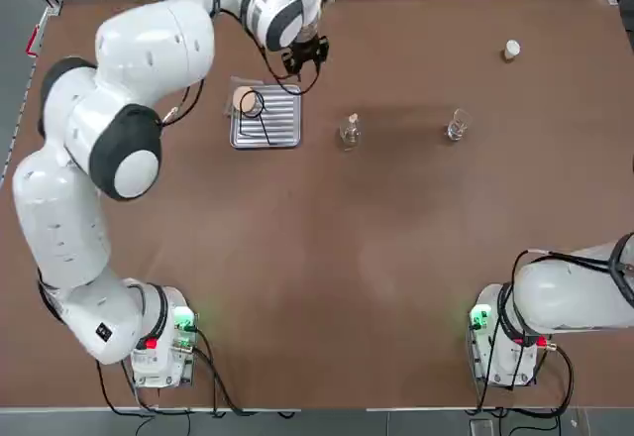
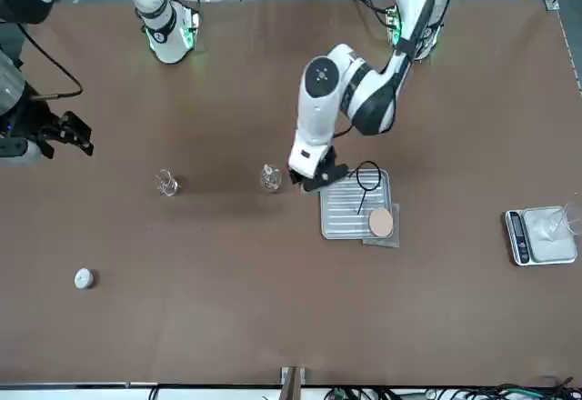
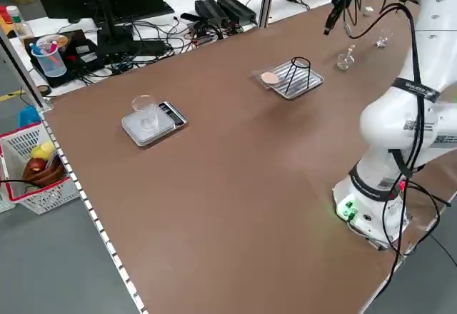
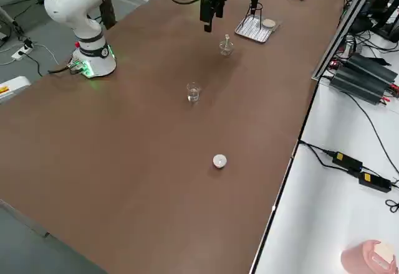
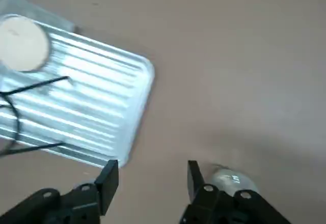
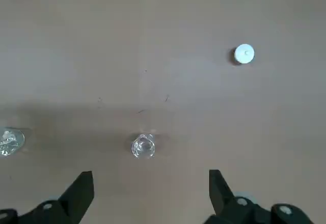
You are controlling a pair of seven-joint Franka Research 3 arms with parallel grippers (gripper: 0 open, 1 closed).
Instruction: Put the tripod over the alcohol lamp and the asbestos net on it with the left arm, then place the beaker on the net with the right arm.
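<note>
The tripod [image 1: 253, 109] stands upright on a ribbed silver tray [image 1: 280, 129], its ring [image 2: 367, 177] on top. Beside it, the asbestos net with its tan disc [image 1: 242, 97] rests at the tray's far left corner. The alcohol lamp [image 1: 349, 131] stands just right of the tray, and the beaker [image 1: 457, 126] farther right. My left gripper [image 1: 305, 56] hovers open and empty above the table beyond the tray's far right corner; in its wrist view [image 5: 151, 180] the lamp [image 5: 229, 178] peeks past one finger. My right gripper [image 2: 65, 133] hangs open at the table's right side, high over the beaker [image 6: 143, 146].
A small white capped bottle [image 1: 511, 51] stands at the far right. A scale [image 2: 541, 235] carrying a clear cup [image 3: 145, 110] sits at the far left end of the table. Cables and power bricks lie beyond the table's far edge.
</note>
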